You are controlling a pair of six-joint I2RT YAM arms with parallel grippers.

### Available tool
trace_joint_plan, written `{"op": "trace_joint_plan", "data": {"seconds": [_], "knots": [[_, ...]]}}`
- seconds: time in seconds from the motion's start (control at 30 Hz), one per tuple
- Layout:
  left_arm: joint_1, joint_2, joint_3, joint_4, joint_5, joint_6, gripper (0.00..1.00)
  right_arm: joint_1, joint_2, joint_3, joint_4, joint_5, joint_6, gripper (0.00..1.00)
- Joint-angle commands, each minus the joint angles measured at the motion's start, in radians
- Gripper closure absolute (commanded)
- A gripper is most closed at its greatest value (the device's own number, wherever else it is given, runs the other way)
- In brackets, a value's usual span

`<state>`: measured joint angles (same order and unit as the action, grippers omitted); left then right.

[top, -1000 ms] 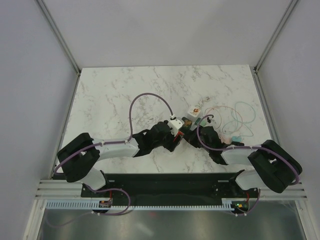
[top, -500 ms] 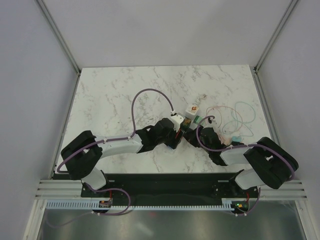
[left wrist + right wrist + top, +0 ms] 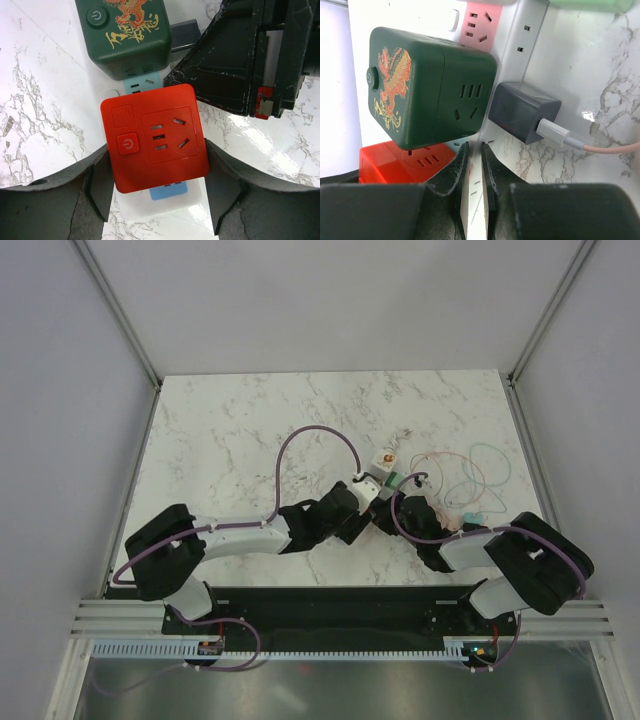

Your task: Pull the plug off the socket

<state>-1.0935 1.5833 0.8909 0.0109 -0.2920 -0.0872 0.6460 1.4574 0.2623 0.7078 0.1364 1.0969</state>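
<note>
The socket is a white power strip [image 3: 167, 210] with blue and teal labels, and it also shows in the right wrist view [image 3: 530, 30]. A red cube plug [image 3: 155, 135] with a power button sits on it. My left gripper [image 3: 157, 187] has one finger against each side of the red plug, shut on it. My right gripper [image 3: 476, 160] is shut on the thin edge of the strip, just below a dark green cube plug [image 3: 427, 90]. In the top view the left gripper [image 3: 365, 498] and the right gripper [image 3: 392, 502] meet over the strip; the red plug is hidden there.
The green cube with a gold dragon [image 3: 127, 35] sits right behind the red one. A dark grey charger [image 3: 520, 112] with a pink cable sticks out of the strip's side. Loose thin cables [image 3: 470, 475] lie to the right. My right gripper's body [image 3: 250, 55] is close by.
My left arm has moved only a little, keeping its gripper at the strip beside the right gripper. The right arm has shifted only slightly.
</note>
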Motion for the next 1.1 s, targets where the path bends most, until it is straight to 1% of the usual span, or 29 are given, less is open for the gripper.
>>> {"op": "trace_joint_plan", "data": {"seconds": [0.0, 0.1, 0.13, 0.23, 0.3, 0.33, 0.4, 0.47, 0.5, 0.57, 0.6, 0.63, 0.67, 0.7, 0.73, 0.83, 0.9, 1.07], "knots": [[-0.037, -0.085, 0.019, 0.175, 0.158, 0.004, 0.98, -0.003, 0.070, -0.024, -0.203, 0.051, -0.051, 0.81], [-0.006, -0.097, 0.019, 0.193, 0.260, -0.058, 0.98, -0.003, 0.073, -0.021, -0.205, 0.045, -0.051, 0.81], [0.015, -0.101, 0.019, 0.205, 0.325, -0.078, 0.98, -0.003, 0.072, -0.021, -0.206, 0.042, -0.052, 0.81], [0.055, -0.097, 0.022, 0.208, 0.414, -0.184, 0.98, -0.002, 0.060, -0.015, -0.220, 0.042, -0.054, 0.80], [0.067, -0.098, 0.020, 0.212, 0.433, -0.216, 0.98, -0.003, 0.044, -0.014, -0.229, 0.042, -0.058, 0.80], [0.085, -0.098, 0.011, 0.216, 0.462, -0.256, 0.98, -0.003, 0.040, -0.011, -0.241, 0.042, -0.058, 0.80], [0.104, -0.100, -0.001, 0.251, 0.490, -0.296, 0.98, -0.003, 0.024, -0.008, -0.254, 0.046, -0.063, 0.80], [0.109, -0.098, 0.002, 0.250, 0.495, -0.300, 0.98, -0.003, 0.012, -0.003, -0.266, 0.048, -0.068, 0.79], [0.103, -0.095, 0.008, 0.239, 0.487, -0.284, 0.98, -0.003, 0.009, -0.003, -0.269, 0.049, -0.068, 0.79], [0.060, -0.088, 0.034, 0.213, 0.404, -0.208, 0.98, -0.005, 0.003, 0.000, -0.277, 0.043, -0.069, 0.78], [0.043, -0.080, 0.049, 0.155, 0.366, -0.175, 0.98, -0.005, 0.003, 0.000, -0.278, 0.043, -0.071, 0.78], [0.006, -0.071, 0.080, 0.132, 0.296, -0.117, 0.98, -0.003, 0.001, 0.002, -0.281, 0.042, -0.072, 0.78], [-0.011, -0.060, 0.089, 0.091, 0.240, -0.093, 0.98, -0.003, -0.005, 0.002, -0.283, 0.042, -0.072, 0.77], [-0.026, -0.057, 0.095, 0.083, 0.200, -0.073, 0.98, -0.003, -0.006, 0.003, -0.284, 0.042, -0.072, 0.78], [-0.049, -0.057, 0.095, 0.075, 0.130, -0.037, 0.98, -0.003, -0.008, 0.002, -0.287, 0.042, -0.074, 0.77], [-0.068, -0.055, 0.094, 0.054, 0.022, 0.009, 0.98, -0.003, -0.017, 0.002, -0.297, 0.043, -0.077, 0.77], [-0.066, -0.066, 0.082, 0.054, 0.005, 0.021, 0.98, -0.003, -0.023, 0.005, -0.301, 0.043, -0.080, 0.77], [-0.057, -0.154, 0.037, 0.104, 0.102, -0.003, 0.98, -0.003, -0.040, 0.009, -0.315, 0.043, -0.086, 0.76]]}}
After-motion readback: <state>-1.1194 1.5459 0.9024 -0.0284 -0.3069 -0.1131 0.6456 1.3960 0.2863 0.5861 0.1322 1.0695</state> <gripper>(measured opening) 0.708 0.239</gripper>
